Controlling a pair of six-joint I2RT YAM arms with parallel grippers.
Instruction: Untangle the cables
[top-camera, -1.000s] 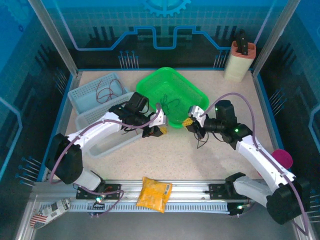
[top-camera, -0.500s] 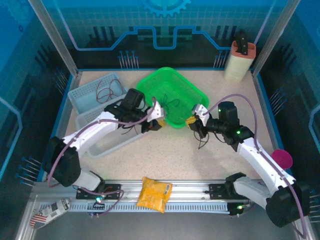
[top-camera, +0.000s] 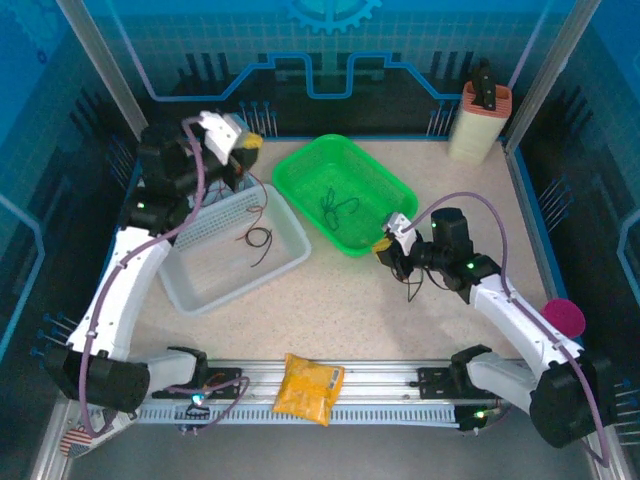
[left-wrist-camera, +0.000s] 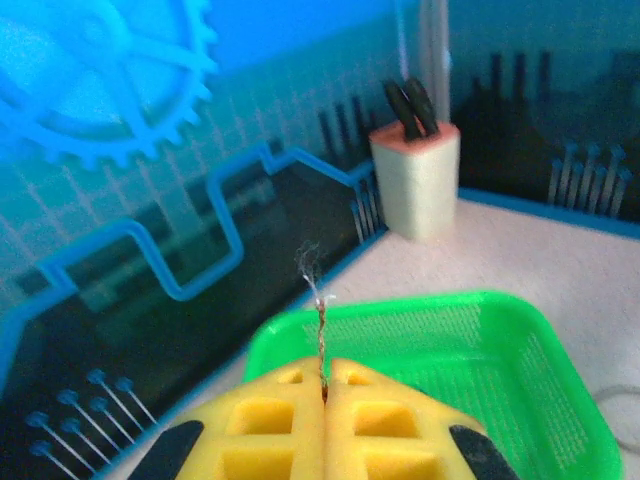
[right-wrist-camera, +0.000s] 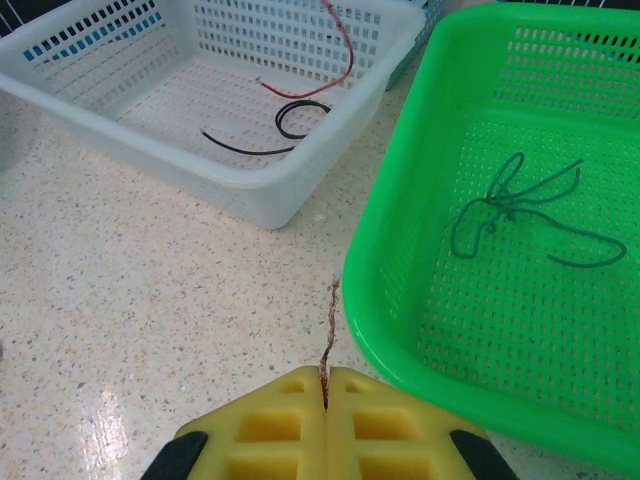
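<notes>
Tabletop: left hand now higher.

1. The tabletop is a pale, speckled beige surface with blue edging along its sides.
2. A white slotted basket stands left of centre, turned at an angle to the edges.
3. A green slotted basket stands at centre-back, also angled, just beside the white one; a strip of bare tabletop separates their near corners.
4. A beige upright holder with dark handles sticking out stands in the back right corner.
5. A magenta round object sits at the right edge.
6. A yellow packet lies on the metal rail along the near edge.
</notes>
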